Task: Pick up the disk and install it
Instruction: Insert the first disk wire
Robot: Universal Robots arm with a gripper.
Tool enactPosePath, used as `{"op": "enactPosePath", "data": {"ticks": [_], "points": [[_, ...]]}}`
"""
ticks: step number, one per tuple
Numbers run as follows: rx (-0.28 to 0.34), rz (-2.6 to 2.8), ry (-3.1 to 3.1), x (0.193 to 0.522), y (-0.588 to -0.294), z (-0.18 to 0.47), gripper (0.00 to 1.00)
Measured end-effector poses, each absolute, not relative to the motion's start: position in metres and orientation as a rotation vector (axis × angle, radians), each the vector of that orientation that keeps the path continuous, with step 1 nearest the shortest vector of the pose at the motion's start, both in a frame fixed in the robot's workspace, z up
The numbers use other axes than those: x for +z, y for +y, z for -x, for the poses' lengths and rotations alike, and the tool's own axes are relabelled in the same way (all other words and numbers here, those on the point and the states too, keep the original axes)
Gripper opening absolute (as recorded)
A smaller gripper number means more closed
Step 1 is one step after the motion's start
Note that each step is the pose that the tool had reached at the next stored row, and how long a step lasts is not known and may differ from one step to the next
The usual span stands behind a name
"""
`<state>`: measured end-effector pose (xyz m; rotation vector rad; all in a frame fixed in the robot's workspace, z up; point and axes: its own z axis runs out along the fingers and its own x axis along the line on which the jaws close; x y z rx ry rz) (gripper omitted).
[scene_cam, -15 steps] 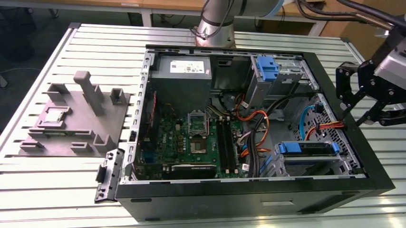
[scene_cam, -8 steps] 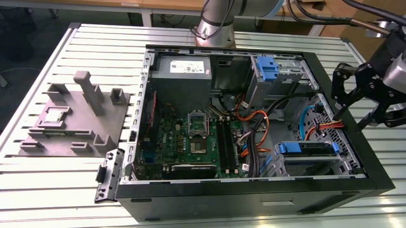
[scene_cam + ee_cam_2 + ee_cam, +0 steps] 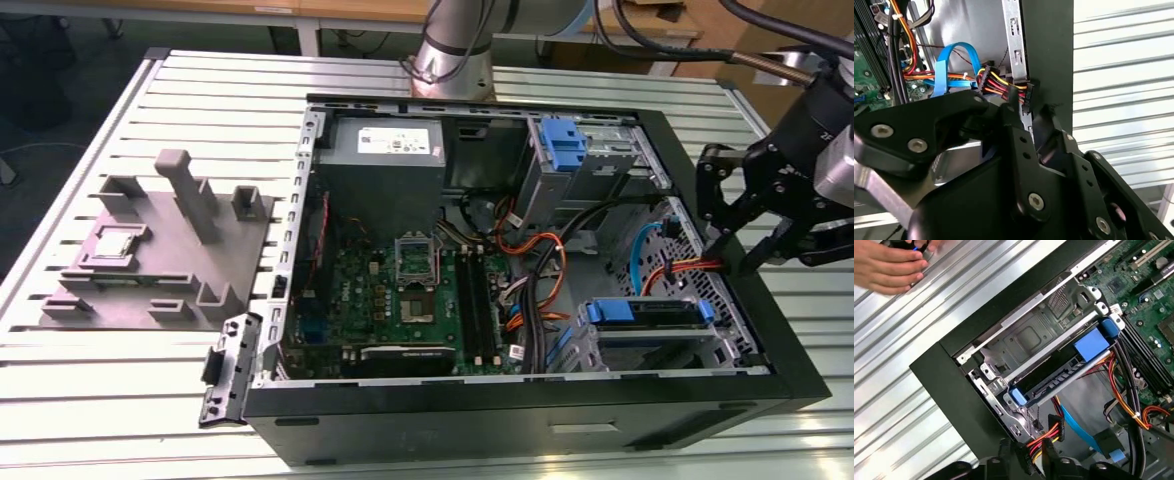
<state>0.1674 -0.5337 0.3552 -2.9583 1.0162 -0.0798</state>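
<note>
Hanging over the computer case's [image 3: 534,410] wall on the exterior view's right, the claw [image 3: 747,215] sits above a bundle of power cables [image 3: 1004,90]. Its black links crowd the second wrist view, and the fingers are parted. The disk [image 3: 1064,372] lies in the drive cage [image 3: 650,335] at the case's corner, blue bracket outward, plainly visible. A hand [image 3: 886,265] rests on the slatted bench [image 3: 107,390], cut off at the edge.
</note>
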Motion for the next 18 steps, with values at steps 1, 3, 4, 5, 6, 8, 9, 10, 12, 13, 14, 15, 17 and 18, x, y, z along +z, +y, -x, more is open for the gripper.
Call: {"op": "enactPosePath", "data": {"ticks": [1,3,4,5,6,8,9,10,12,13,14,15,17,18], "points": [[-0.080,2.961,1.007,0.3545,-0.5337,-0.1678,0.37],[-0.080,2.968,0.987,0.3534,-0.5337,-0.1683,0.37],[-0.080,2.971,0.976,0.3530,-0.5337,-0.1686,0.37],[-0.080,2.974,0.967,0.3527,-0.5337,-0.1688,0.37],[-0.080,2.976,0.958,0.3526,-0.5337,-0.1692,0.36],[-0.080,2.977,0.955,0.3525,-0.5336,-0.1693,0.36],[-0.080,2.977,0.955,0.3525,-0.5337,-0.1693,0.29],[-0.080,2.977,0.955,0.3529,-0.5337,-0.1693,0.29],[-0.080,2.977,0.955,0.3544,-0.5337,-0.1694,0.27],[-0.080,2.977,0.955,0.3549,-0.5337,-0.1694,0.27],[-0.079,2.977,0.955,0.3549,-0.5337,-0.1694,0.27],[-0.079,2.976,0.955,0.3549,-0.5337,-0.1694,0.20],[-0.080,2.977,0.955,0.3553,-0.5337,-0.1694,0.20],[-0.080,2.977,0.955,0.3552,-0.5337,-0.1694,0.20]]}}
